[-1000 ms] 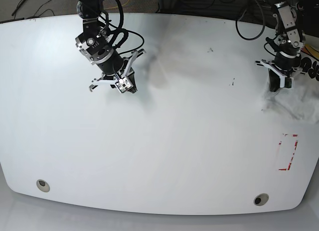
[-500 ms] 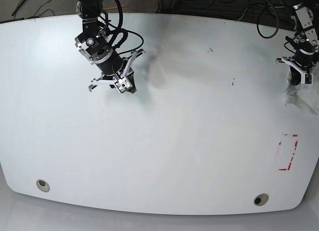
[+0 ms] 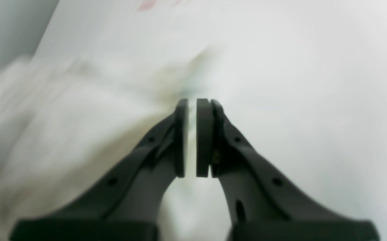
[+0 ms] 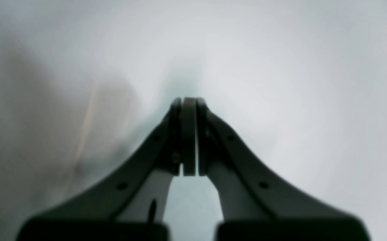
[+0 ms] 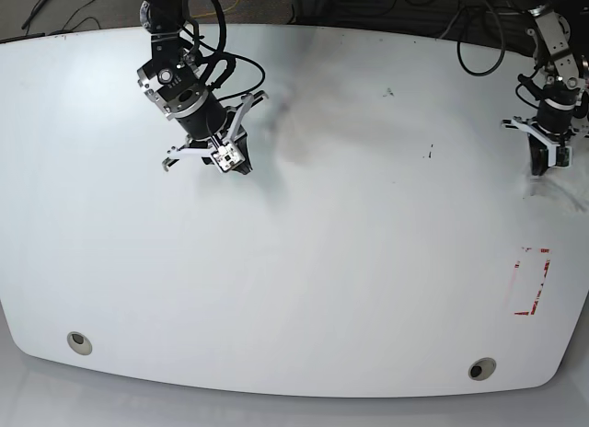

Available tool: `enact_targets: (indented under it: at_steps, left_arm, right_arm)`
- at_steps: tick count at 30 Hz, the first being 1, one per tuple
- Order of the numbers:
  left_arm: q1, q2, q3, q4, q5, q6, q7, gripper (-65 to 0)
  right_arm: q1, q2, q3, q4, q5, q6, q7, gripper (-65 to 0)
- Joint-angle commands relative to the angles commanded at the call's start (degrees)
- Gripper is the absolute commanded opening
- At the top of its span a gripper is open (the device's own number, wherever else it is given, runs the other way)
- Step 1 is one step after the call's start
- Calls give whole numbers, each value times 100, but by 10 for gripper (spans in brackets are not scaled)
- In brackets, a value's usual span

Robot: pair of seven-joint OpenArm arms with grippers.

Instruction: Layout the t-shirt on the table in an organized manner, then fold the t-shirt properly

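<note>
left claw (image 3: 191, 137), closed on nothing beside the off-white t-shirt (image 3: 63, 134), hangs at the table (image 5: 304, 289) edge, cloth bunched below it. a red tape mark (image 5: 532, 280) lies nearer the front. well apart, right claw (image 4: 188, 137) is pressed together over bare surface.

T-shirt (image 5: 563, 183) at table (image 5: 322, 289) right edge (behind tape rectangle (image 5: 532, 281)), left end effector (image 5: 541, 162) upon it
</note>
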Motion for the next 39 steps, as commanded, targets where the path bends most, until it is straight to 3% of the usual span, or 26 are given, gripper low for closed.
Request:
enact_targets:
  at_steps: [4,10,15,23,33,39]
  left_arm:
    - [26,352,229,527,0,0,0,-621]
    - [202,835,695,1160,18,0,0,-621]
    - [519,1143,1046,1635,44,9,0,-621]
    - [1442,1345,1169,2145,35,9,0,-621]
    - [2892,1371,1160,2523,9,26,0,-623]
    - [3411,1547,1160,2602,9,26,0,-623]
  right_arm:
    - [18,35,211,53,-44,9,79,-650]
    - [-53,360,457,26,0,79,360,-650]
    - [-325,369,844,35,0,114,466,-650]
    - [-879,325,1275,35,0,281,677,-650]
    - [-1846,308,1433,123,0,264,686,-650]
    - [-2321,70,1653,149,0,281,695,-650]
